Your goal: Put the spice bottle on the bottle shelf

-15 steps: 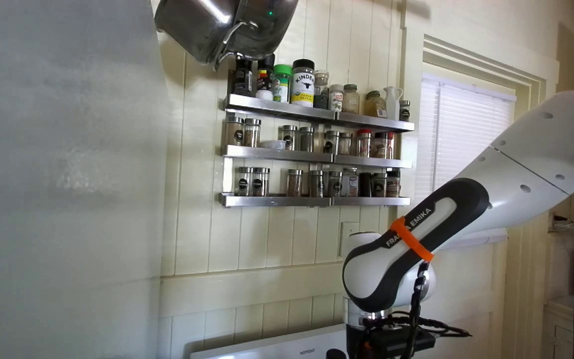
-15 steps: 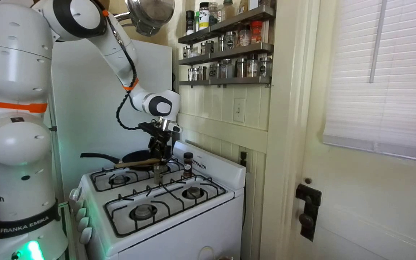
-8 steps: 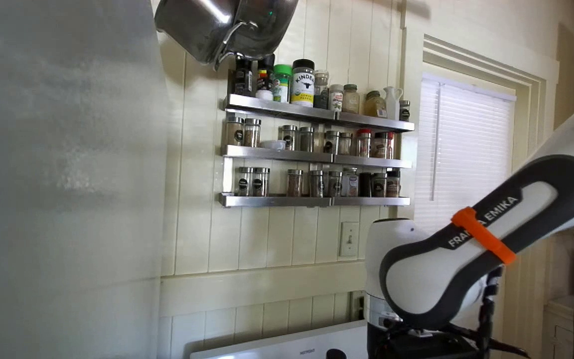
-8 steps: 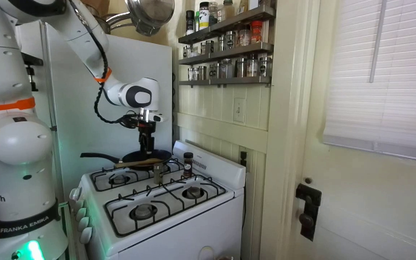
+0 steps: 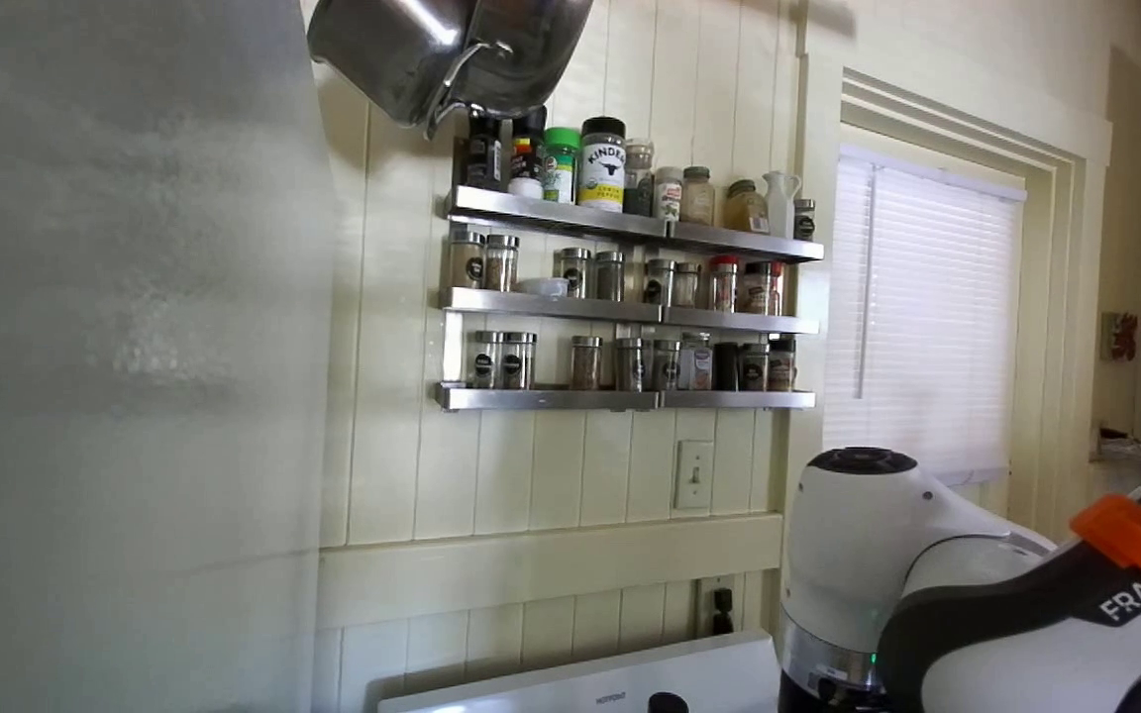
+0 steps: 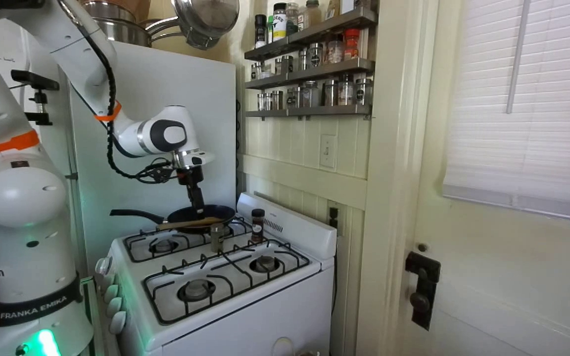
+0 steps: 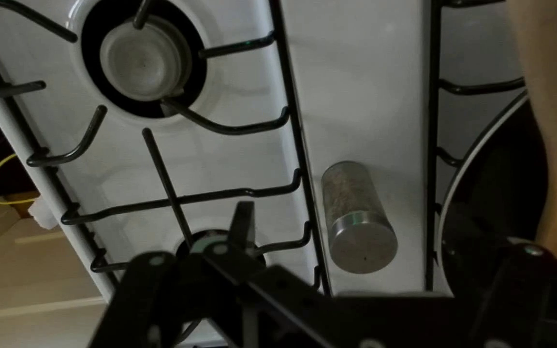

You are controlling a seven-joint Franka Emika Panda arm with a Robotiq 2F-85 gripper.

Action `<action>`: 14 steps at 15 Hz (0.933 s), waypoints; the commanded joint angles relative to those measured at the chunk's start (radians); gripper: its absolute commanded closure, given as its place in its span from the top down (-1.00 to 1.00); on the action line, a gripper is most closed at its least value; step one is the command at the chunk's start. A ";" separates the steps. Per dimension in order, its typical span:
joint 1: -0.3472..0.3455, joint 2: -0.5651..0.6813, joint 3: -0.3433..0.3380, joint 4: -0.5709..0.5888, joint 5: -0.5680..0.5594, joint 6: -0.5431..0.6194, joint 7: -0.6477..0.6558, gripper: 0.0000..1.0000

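Gripper [image 6: 199,211] spread wide above the stovetop [image 7: 356,72]. Metal-lidded spice jar [image 7: 358,217] stands upright on it between the burner grates [image 7: 433,121]; dark-capped spice bottle [image 6: 258,225] upright near the backguard [image 6: 305,233]. Bottle shelf [image 5: 551,399], wall-mounted, carries jars [image 5: 585,364] on all three tiers.

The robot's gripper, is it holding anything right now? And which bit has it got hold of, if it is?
Nothing is held. The gripper is open, and the silver-lidded spice bottle stands on the stove, apart from it.

Arm [image 6: 74,62] drawn back from wall [image 5: 511,475], hand [image 6: 199,211] tipped from upright; light switch [image 5: 695,475], outlet [image 5: 708,603] uncovered in exterior view.
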 commanded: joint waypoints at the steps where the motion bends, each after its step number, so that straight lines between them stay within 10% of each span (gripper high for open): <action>1: -0.003 0.007 -0.002 0.008 -0.008 -0.001 0.003 1.00; 14: -0.013 0.209 -0.017 0.014 -0.061 0.189 -0.049 1.00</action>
